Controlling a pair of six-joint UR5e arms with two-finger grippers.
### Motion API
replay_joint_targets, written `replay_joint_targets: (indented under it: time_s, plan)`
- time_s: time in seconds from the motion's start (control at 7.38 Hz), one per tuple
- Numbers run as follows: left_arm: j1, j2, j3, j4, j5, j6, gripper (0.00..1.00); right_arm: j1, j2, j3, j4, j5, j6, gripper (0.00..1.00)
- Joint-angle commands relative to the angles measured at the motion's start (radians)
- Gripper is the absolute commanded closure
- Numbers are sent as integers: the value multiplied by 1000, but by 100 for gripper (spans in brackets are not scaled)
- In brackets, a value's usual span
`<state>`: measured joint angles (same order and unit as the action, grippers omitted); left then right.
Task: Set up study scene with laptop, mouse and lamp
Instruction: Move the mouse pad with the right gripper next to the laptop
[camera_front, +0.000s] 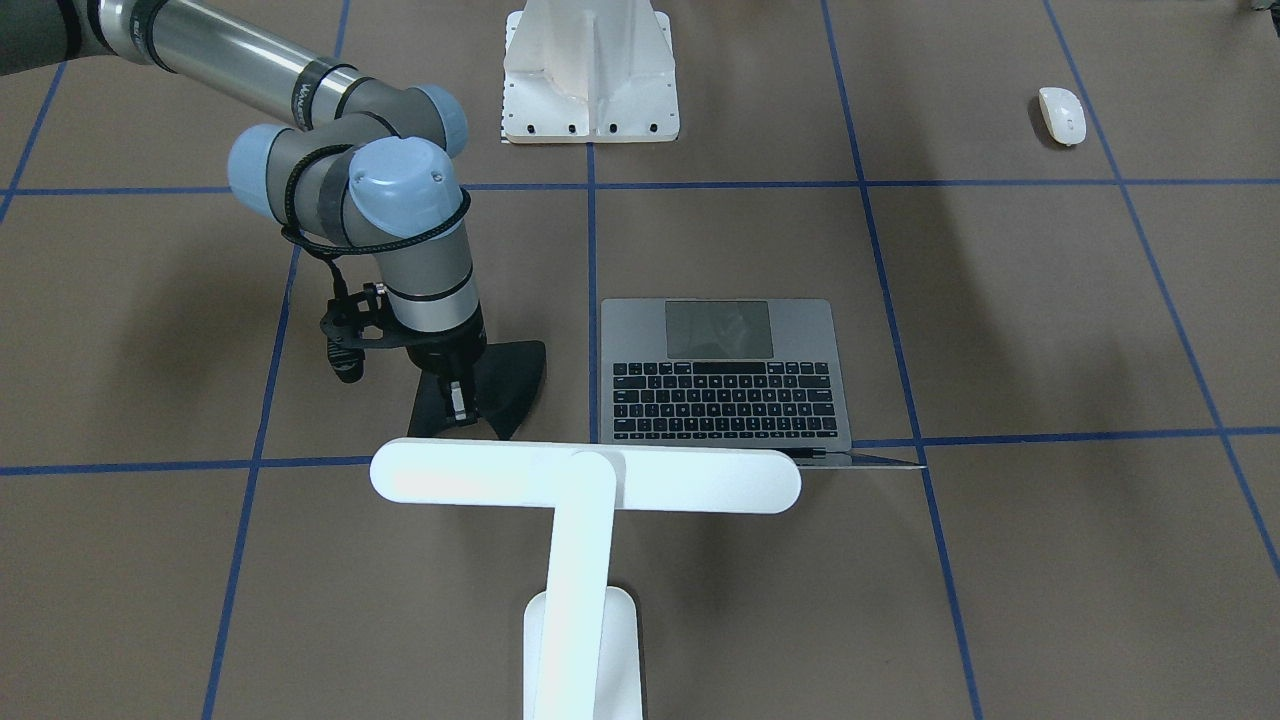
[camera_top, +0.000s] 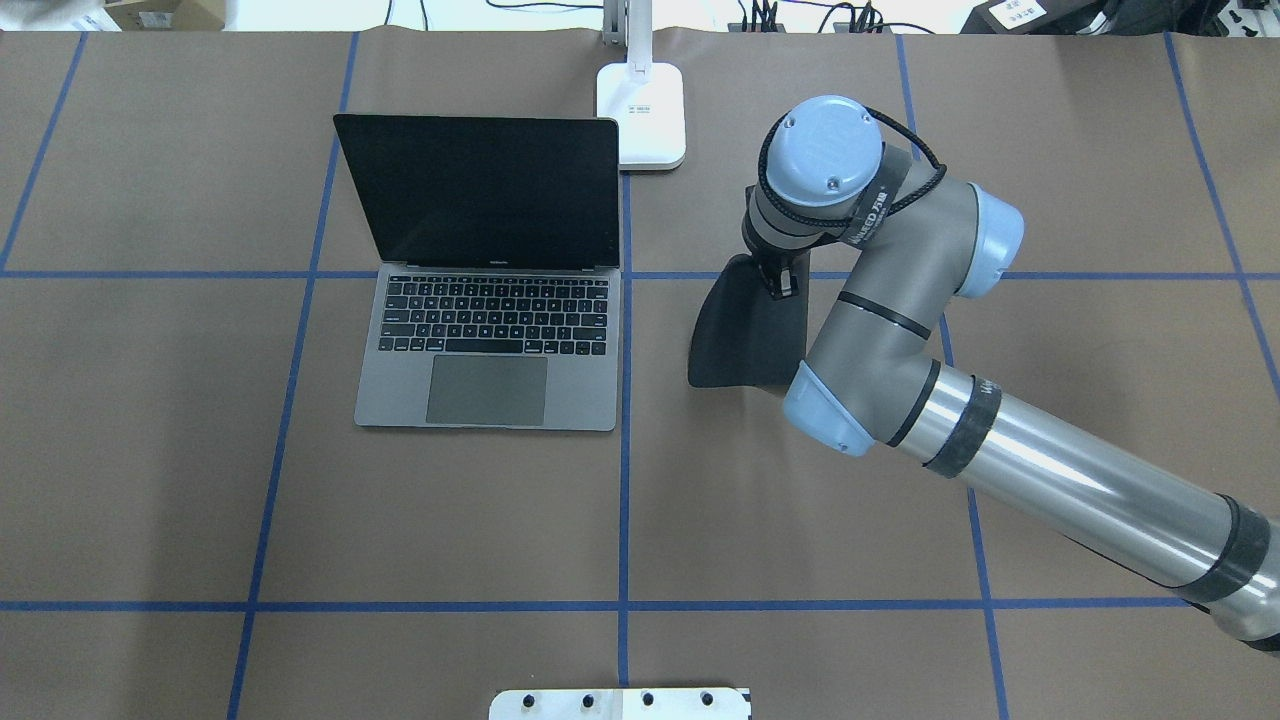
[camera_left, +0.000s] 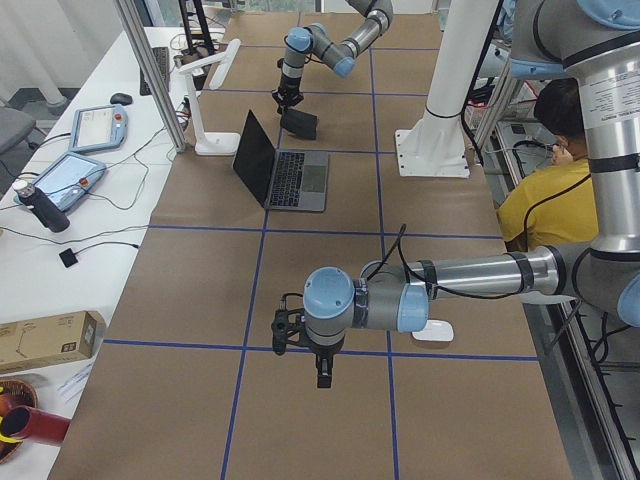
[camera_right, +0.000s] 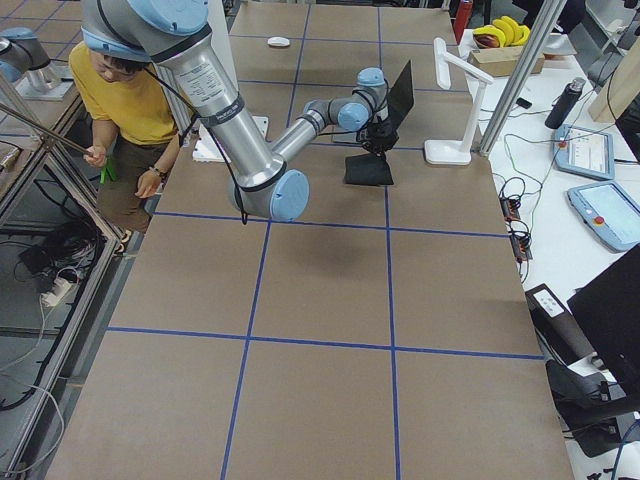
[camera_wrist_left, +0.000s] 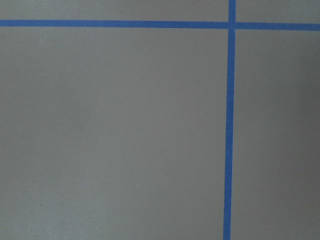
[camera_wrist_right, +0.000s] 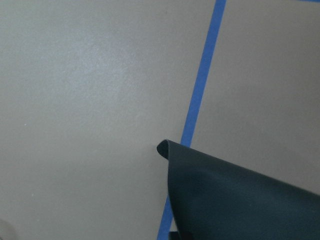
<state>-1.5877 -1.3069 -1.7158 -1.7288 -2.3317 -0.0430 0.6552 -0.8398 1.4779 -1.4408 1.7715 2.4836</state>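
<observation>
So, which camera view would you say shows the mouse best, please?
Exterior front-facing: the mouse lies unobstructed. Exterior left has the left arm hiding part; exterior right shows a speck; others miss it.

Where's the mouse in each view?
Front-facing: mouse, upper right.
Overhead: not in it.
Exterior left: mouse, lower right of centre.
Exterior right: mouse, top, left of centre.
Left wrist: not in it.
Right wrist: not in it.
Shared landmark: laptop, in all four exterior views.

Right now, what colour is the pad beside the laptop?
Plain black; the pad shows best in the overhead exterior view.
</observation>
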Motion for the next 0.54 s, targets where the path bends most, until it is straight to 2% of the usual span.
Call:
replay_joint_targets:
  time_s: [0.0, 0.14, 0.27, 0.41]
  plan:
    - [0, 0, 8, 0, 0, 0, 0, -51, 54, -19, 2, -55, 69, 100]
    - [0, 0, 13, 0, 0, 2, 0, -58, 83, -21, 2, -56, 107, 100]
    - [0, 0, 13, 0, 0, 2, 0, -69, 85, -45, 58, -63, 121, 100]
    - [0, 0, 13, 0, 0, 2, 0, -78, 82, -124, 116, -108, 121, 100]
